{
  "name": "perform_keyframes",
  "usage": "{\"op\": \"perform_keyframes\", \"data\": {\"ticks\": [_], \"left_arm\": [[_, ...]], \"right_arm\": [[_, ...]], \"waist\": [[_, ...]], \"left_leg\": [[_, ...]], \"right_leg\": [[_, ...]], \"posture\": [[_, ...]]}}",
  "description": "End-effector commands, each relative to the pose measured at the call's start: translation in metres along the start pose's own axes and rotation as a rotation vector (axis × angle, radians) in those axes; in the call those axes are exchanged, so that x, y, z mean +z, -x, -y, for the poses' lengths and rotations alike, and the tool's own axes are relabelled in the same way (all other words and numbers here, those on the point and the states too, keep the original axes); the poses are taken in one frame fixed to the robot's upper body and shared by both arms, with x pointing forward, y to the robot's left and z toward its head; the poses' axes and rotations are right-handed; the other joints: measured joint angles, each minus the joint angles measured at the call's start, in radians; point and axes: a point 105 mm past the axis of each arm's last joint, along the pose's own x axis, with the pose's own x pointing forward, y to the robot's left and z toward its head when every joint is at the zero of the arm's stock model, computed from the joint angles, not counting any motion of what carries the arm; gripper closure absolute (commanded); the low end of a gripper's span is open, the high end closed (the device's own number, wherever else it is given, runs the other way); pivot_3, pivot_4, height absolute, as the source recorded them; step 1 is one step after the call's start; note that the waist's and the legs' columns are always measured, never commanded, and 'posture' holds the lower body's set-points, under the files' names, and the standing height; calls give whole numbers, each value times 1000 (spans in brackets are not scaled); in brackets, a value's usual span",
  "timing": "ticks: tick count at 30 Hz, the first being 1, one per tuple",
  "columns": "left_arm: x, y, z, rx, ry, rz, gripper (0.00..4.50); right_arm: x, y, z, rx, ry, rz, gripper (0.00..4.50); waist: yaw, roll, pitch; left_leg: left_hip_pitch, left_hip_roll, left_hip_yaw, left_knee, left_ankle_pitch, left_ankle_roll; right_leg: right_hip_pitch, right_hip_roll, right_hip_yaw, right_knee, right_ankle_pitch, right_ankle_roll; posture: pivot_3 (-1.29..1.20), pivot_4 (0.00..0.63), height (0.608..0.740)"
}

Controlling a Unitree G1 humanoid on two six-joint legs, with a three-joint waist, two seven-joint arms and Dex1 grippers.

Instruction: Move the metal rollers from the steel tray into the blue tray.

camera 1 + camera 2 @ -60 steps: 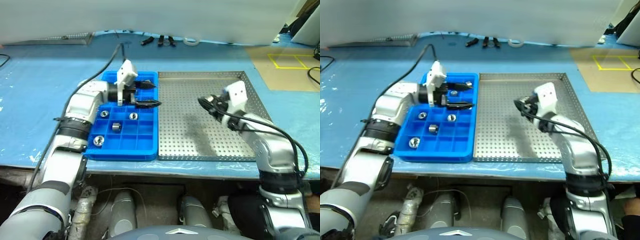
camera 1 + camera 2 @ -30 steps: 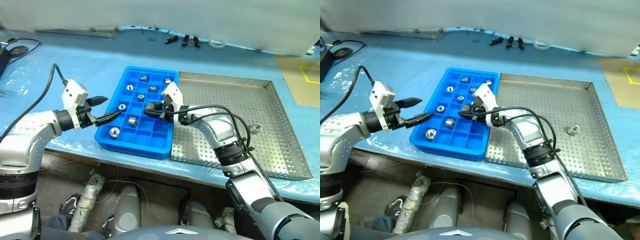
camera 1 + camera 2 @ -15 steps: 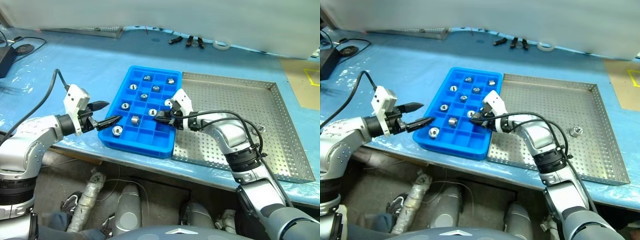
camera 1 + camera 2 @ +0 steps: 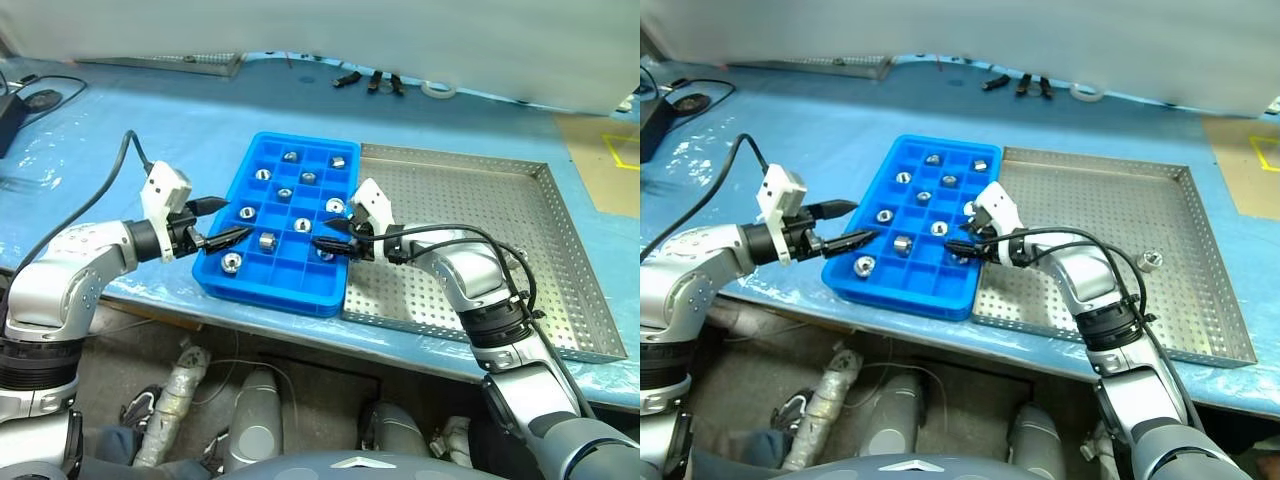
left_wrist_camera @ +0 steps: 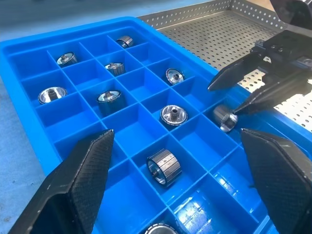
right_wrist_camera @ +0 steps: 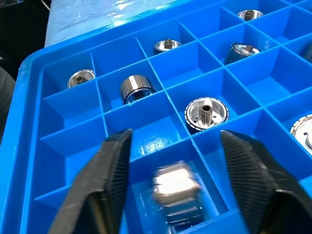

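Now the right claw [image 4: 330, 241], fingers parted, hangs over the bright blue compartmented plastic tray [image 4: 283, 292]; a small shiny metal roller [image 5: 224, 118], blurred, seemingly loose, sits between them. Left claw [image 4: 222, 221] wide open, empty. One roller [image 4: 1149, 260] lies in the perforated steel tray [image 4: 1200, 330].

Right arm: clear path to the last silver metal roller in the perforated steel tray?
Probably yes. The silver metal roller lies alone on the perforated steel tray, with bare floor between it and the right gripper, whose jaws stand open over the blue compartment tray.
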Motion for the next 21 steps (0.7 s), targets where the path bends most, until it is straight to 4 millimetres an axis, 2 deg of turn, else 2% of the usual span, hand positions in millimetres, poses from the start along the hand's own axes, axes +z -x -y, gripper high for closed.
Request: {"op": "perform_keyframes", "data": {"ticks": [1,6,10,16,19,21], "left_arm": [[11,1,-1,-4,-42,30,172],[14,-3,-3,-26,-52,39,172],[17,-17,-4,-77,-59,50,172],[33,-63,-1,-226,-97,87,172],[42,-88,8,-318,-122,106,172],[47,-103,16,-375,-137,119,172]], "right_arm": [[15,3,3,-27,52,45,1339],[22,10,12,-76,68,74,1339],[30,29,30,-179,57,118,1339],[36,77,66,-459,58,181,1339],[33,106,86,-638,45,187,1339],[31,121,92,-722,38,191,1339]], "waist": [[0,0,0],[-1,0,0],[-4,0,0],[-24,0,0],[-56,-1,0],[-72,-1,0]], "left_leg": [[0,0,0,0,0,0],[0,0,0,0,0,0],[0,0,0,2,0,0],[0,-2,0,5,0,0],[0,-2,1,7,0,0],[1,-3,2,8,0,0]], "right_leg": [[0,0,0,0,0,0],[0,0,0,0,0,0],[1,0,1,1,0,0],[3,0,2,3,1,1],[3,-1,3,4,2,2],[3,-1,5,4,2,3]], "posture": [[267,150,740],[219,150,740],[104,150,740],[-46,150,740],[-173,150,740],[-194,150,740]]}}
